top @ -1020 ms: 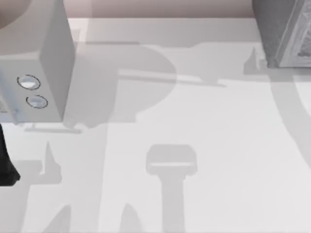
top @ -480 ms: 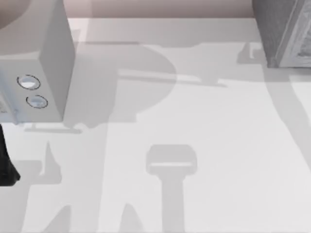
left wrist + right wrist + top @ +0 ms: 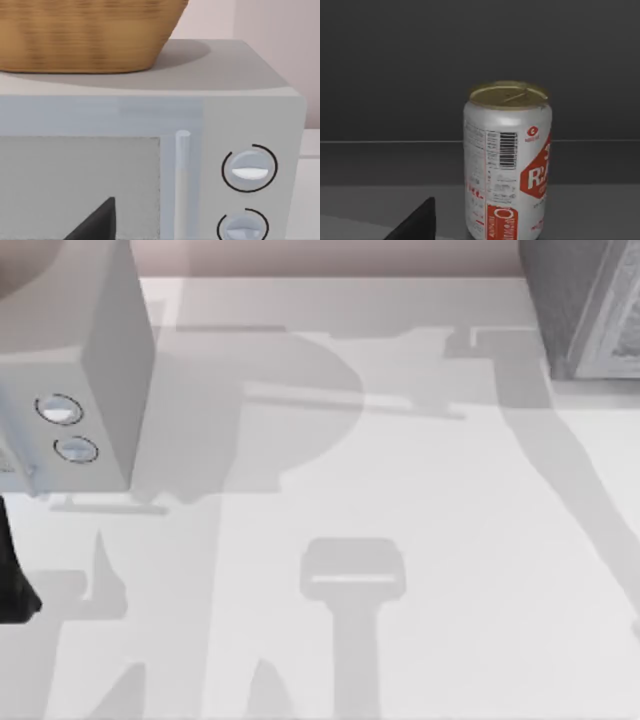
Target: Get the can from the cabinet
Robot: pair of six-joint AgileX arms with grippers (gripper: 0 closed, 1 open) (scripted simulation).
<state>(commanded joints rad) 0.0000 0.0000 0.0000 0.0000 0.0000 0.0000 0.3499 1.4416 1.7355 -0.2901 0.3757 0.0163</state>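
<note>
The right gripper's [image 3: 415, 222] dark fingertip pokes into the right wrist view, facing the can; whether its fingers are wide or narrow I cannot tell. The left gripper's [image 3: 95, 222] dark tip likewise shows in the left wrist view before the microwave door, spread unknown.

The white table [image 3: 420, 540] spans the top view, crossed by grey shadows. At its left edge stands the microwave [image 3: 95, 370], with two round knobs [image 3: 249, 169] beside a vertical door handle [image 3: 182, 175]. A wicker basket [image 3: 85, 32] sits on top of it. At the far right corner stands the grey cabinet [image 3: 585, 305]. The can [image 3: 507, 160], silver with red print and a gold lid, stands upright on a dark shelf inside the cabinet.
</note>
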